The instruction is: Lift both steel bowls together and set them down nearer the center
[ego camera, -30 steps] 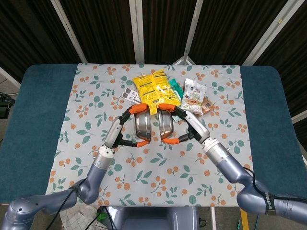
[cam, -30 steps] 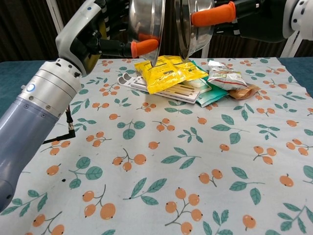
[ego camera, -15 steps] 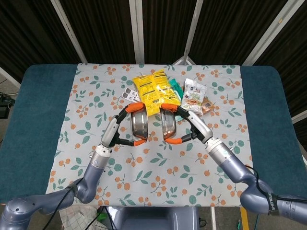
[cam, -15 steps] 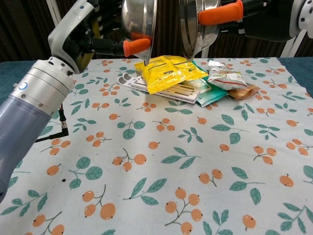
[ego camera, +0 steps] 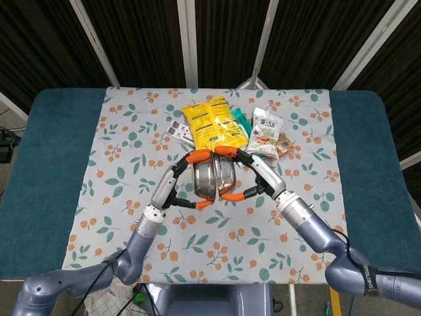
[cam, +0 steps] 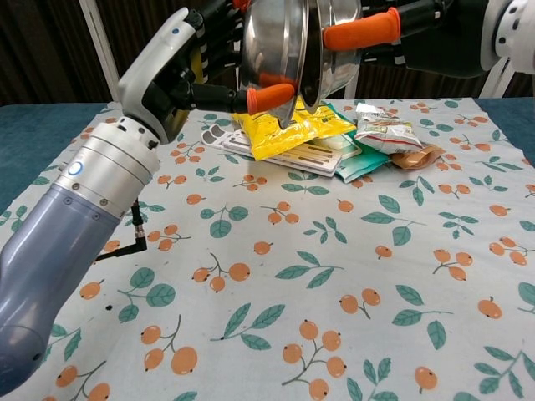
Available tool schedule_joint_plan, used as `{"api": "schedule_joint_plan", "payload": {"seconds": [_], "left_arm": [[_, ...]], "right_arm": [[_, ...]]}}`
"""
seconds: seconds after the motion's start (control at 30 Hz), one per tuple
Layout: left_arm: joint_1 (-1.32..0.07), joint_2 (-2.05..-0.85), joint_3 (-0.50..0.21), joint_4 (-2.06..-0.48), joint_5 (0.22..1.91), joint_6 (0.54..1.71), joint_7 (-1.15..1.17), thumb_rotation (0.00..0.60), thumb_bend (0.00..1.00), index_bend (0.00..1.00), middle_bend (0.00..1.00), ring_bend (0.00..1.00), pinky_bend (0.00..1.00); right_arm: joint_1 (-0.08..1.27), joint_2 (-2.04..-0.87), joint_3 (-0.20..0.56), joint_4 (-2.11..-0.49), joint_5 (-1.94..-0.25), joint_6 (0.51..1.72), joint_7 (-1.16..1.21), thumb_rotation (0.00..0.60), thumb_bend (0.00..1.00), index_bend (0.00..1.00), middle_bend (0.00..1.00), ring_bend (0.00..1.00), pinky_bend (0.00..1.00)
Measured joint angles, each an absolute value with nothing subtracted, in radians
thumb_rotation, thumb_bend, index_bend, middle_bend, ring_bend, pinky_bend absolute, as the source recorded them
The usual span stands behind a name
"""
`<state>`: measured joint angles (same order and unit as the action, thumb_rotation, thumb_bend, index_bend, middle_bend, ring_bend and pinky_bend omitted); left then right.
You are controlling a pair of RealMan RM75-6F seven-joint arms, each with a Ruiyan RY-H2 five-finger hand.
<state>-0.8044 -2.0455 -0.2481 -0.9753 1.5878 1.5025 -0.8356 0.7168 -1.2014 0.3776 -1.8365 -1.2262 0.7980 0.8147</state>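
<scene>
**Bowls held rim to rim above the cloth**

Bowls hang side by side in the air over the middle of the flowered tablecloth (ego camera: pixel 118 197), each tipped on edge. My left hand (ego camera: pixel 186 181) holds the left steel bowl (ego camera: pixel 203 178), with one orange-tipped finger on its far side and another on its near side. My right hand (ego camera: pixel 242 174) grips the right steel bowl (ego camera: pixel 223 174) in the same way, as a mirror image. The two bowls stand touching or very nearly so; the chest view shows one overlapping the other, and I cannot tell whether metal meets metal.

I judge the on-edge carry to follow from the grip: fingers clamped across each rim leave the bowls hanging vertically. They are high because a pile of goods lies just beyond: a yellow snack bag (ego camera: pixel 210 123), a white snack packet (ego camera: pixel 266 131) and a flat card of items (cam: pixel 292 154). In the chest view the bowls float well above the cloth. Neither bowl is set down yet, and both need levelling before they land.
</scene>
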Motion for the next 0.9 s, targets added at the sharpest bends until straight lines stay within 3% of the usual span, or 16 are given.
{"api": "schedule_joint_plan", "payload": {"seconds": [0.9], "left_arm": [[-0.846, -2.137, -0.263, -0.863, 1.603, 1.556, -0.863, 0.6, 0.01, 0.33, 0.19, 0.14, 0.33]], "right_arm": [[0.719, -1.199, 0.37, -1.85, -1.242, 0.783, 0.838, 0.6, 0.0, 0.31, 0.26, 0.34, 0.06]]}}
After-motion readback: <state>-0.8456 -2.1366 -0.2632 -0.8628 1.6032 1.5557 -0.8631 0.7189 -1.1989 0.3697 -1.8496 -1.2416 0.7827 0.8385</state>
